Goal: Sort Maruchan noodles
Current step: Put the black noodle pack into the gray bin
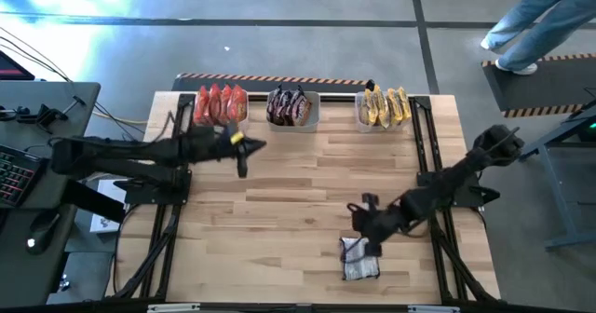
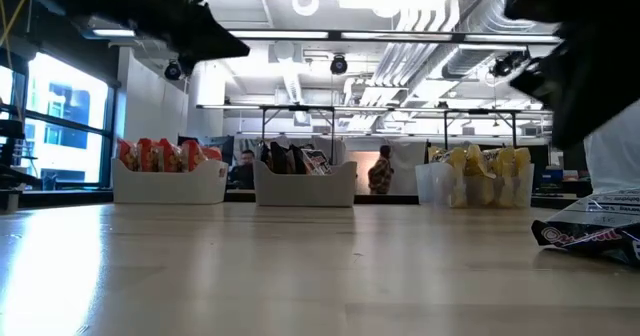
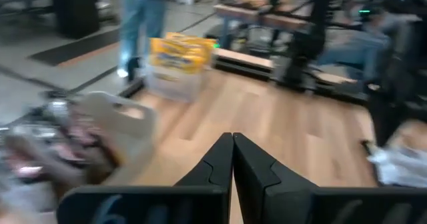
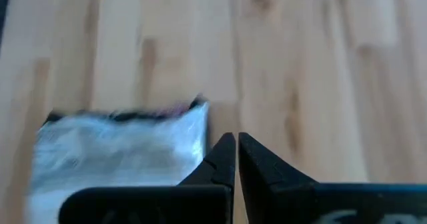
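Observation:
One silver-and-dark Maruchan noodle packet (image 1: 358,259) lies flat on the wooden table near its front edge; the low view shows it at the right (image 2: 590,232). My right gripper (image 4: 235,143) hovers shut just beyond the packet's far end (image 4: 120,151), with nothing between its fingers; in the high view it is here (image 1: 361,225). My left gripper (image 3: 232,144) is shut and holds nothing. It is raised over the table's far left (image 1: 256,147), close to the red and dark bins.
Three pale bins stand along the far edge: red packets (image 1: 221,103), dark packets (image 1: 292,108), yellow packets (image 1: 384,108). The bare wood of the table (image 1: 298,201) lies between the arms. A person's legs (image 1: 531,24) show on the floor beyond the far right corner.

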`<state>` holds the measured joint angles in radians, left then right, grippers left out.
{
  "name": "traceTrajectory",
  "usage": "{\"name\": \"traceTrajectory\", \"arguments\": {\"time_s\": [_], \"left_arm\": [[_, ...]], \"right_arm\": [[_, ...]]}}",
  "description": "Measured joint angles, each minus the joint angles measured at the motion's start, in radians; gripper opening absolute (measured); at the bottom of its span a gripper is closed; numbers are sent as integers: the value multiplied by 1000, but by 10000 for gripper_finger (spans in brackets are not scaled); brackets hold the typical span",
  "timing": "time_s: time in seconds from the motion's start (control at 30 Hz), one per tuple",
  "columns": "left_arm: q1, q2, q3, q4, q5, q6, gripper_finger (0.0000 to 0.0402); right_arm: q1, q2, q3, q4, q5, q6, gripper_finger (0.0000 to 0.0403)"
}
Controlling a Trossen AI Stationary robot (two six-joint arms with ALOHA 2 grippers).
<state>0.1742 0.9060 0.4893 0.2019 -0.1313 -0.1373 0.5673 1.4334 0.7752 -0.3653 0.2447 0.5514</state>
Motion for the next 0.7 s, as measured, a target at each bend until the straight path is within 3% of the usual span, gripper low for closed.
{"name": "traceTrajectory", "arguments": {"time_s": [0.17, 0.37, 0.57, 0.7], "left_arm": [[-111, 89, -98, 219, 23, 0, 3], [-220, 239, -100, 321, 43, -9, 3], [-311, 399, -100, 438, 43, -9, 3], [-355, 507, -81, 501, 33, -14, 4]], "right_arm": [[95, 13, 89, -167, -68, 163, 0], [169, 44, 94, -200, -222, 352, 0], [216, 138, 93, -211, -377, 407, 0], [204, 198, 93, -143, -401, 368, 0]]}}
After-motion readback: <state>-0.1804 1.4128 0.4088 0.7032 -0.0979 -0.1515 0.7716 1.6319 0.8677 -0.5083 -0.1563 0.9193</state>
